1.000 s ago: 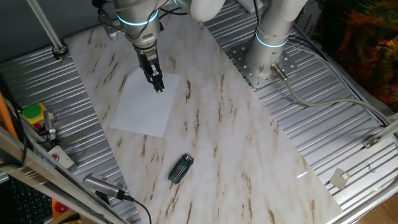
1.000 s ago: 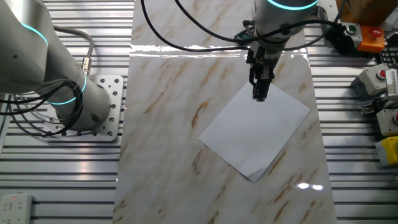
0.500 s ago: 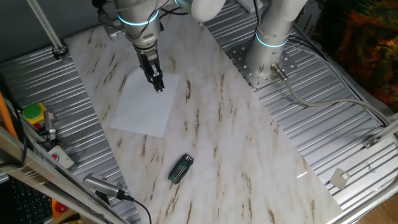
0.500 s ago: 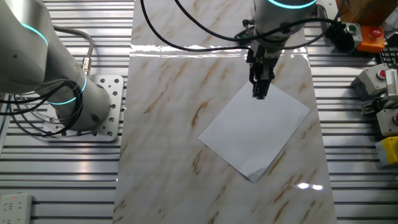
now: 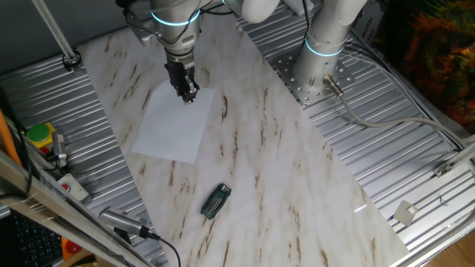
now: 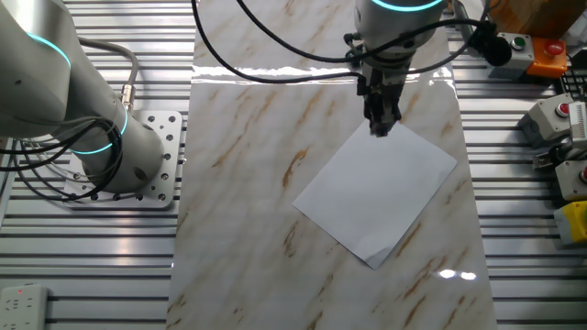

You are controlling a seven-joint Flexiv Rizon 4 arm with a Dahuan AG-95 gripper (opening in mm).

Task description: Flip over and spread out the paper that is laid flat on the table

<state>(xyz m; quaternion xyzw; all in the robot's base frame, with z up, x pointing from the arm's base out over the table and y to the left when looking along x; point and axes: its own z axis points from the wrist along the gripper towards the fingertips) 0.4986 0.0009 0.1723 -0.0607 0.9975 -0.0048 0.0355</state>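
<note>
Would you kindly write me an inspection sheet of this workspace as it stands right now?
Surface: marble-patterned table, brown streaks, on ribbed metal.
Job's things: white paper lying flat, one corner slightly curled.
Clutter: small black ribbed object on the table, apart from the paper.
Grippers: tool over the paper's far corner, not touching it; open or shut cannot be told.
Cables: black cables looping above the table; grey cable on the ribbed metal.
Surroundings: arm base, button boxes.

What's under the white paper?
The paper lies flat on the marble table, which shows all around it. Whatever the sheet covers is hidden. The gripper is at its far corner.
</note>
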